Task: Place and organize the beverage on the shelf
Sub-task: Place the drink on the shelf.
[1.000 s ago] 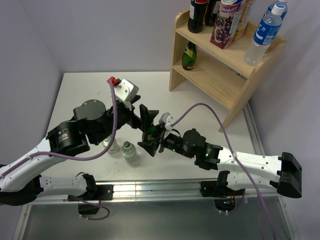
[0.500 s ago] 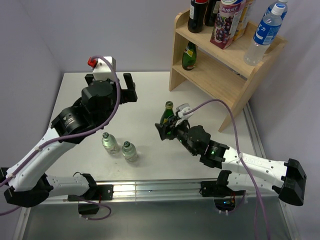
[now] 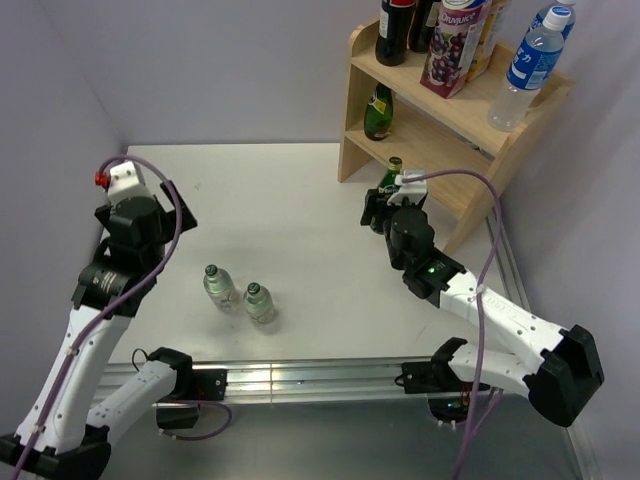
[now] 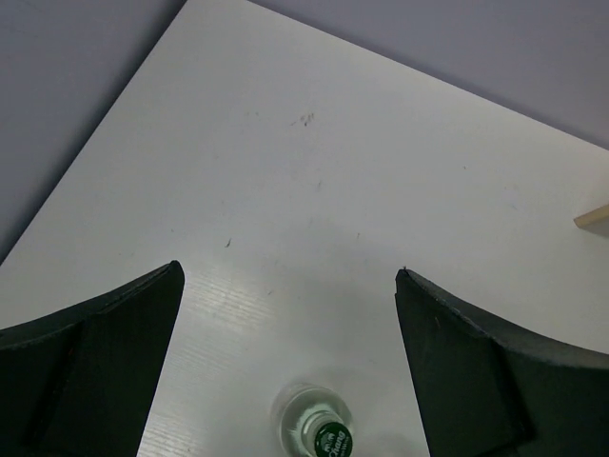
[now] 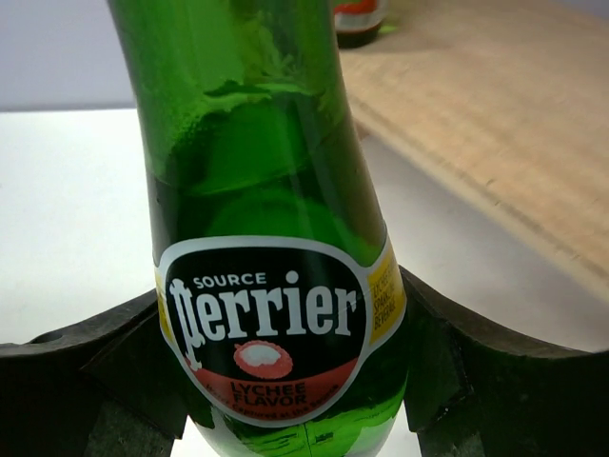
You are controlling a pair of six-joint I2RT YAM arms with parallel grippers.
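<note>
Right end effector (image 3: 383,210): you clenched it low on the green bottle (image 5: 271,190), upright, leaving the neck free.
Bottle's place: just in front of the shelf (image 3: 440,160), at its lower tier's near edge.
Open room: bare lower tier right of the other green bottle (image 3: 377,112).
Left end effector (image 4: 285,314): released, empty, over the table (image 4: 314,162); two water bottles (image 3: 215,284) stood near.

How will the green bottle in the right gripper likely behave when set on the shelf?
The green bottle looks like glass, so it is probably stiff, rather heavy and breakable if knocked on the shelf. Its glossy, rounded wall may slip in the right gripper. Tall and narrow, it could tip easily.
</note>
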